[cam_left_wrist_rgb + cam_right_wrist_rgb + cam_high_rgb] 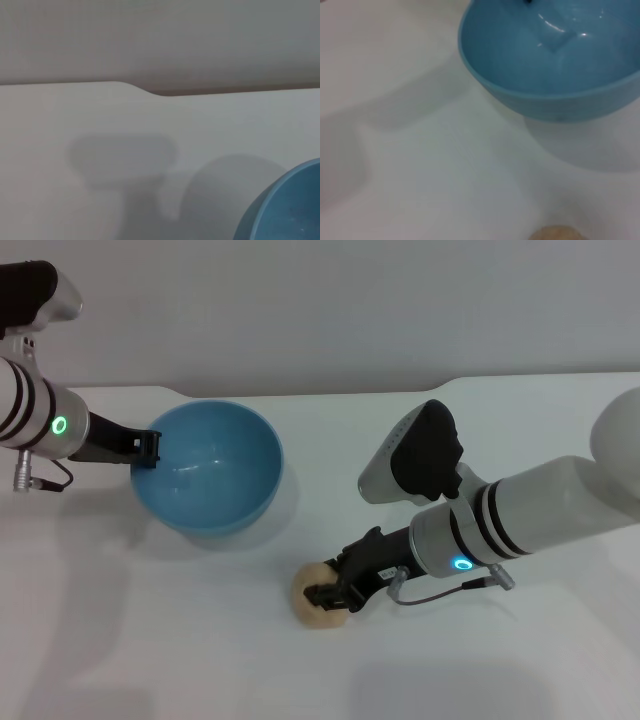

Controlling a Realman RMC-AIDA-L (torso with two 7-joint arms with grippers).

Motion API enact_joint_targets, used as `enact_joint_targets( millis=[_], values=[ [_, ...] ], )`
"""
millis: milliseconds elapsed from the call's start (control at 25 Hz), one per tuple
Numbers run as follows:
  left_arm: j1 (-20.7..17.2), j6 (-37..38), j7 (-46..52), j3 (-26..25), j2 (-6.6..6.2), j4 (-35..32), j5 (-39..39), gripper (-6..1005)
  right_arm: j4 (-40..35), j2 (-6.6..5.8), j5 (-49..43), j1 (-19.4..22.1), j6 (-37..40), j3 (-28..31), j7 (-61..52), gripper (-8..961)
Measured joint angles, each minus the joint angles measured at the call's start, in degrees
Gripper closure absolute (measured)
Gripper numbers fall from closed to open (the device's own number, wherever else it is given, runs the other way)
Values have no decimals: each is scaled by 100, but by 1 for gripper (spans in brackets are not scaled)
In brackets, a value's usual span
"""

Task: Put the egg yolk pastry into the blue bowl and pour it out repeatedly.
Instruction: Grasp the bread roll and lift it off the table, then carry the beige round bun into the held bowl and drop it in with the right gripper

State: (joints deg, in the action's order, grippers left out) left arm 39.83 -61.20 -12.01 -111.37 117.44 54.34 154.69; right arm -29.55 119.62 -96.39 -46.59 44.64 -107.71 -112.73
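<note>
pale egg yolk pastry (312, 593) in right hand (330, 595), beside blue bowl (208, 466).

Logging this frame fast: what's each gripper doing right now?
Left gripper: shut on the blue bowl rim.
Right gripper: around the egg yolk pastry on the table; grip cannot be told.

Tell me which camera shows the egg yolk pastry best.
The head view: the egg yolk pastry sits on the table with the right gripper at it. The right wrist view catches only a sliver of it at the picture's edge; the left wrist view shows none.
</note>
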Motion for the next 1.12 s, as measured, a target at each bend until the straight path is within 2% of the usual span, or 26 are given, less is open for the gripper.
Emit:
enact_joint_targets(
  millis=[160, 360, 480, 680, 960, 1120],
  values=[
    [-3, -27, -2, 1, 5, -1, -1, 981, -27, -26, 0, 59, 17, 14, 2, 520],
    [-15, -52, -6, 9, 7, -3, -1, 981, -198, -136, -88, 201, 408, 302, 40, 644],
    [-12, -71, -10, 72, 7, -3, -1, 981, -207, -227, -155, 260, 988, 851, 263, 692],
    [-12, -113, -8, 185, 7, -63, 0, 982, -498, -398, -374, 485, 2132, 1763, 542, 713],
    [48, -247, 43, 528, 31, -65, -25, 982, -1629, -351, -1095, 888, 3546, 3337, 542, 746],
    [151, -368, 98, 793, 83, -66, -158, 982, -1962, -341, -1087, 915, 3728, 3982, 551, 773]
  ],
)
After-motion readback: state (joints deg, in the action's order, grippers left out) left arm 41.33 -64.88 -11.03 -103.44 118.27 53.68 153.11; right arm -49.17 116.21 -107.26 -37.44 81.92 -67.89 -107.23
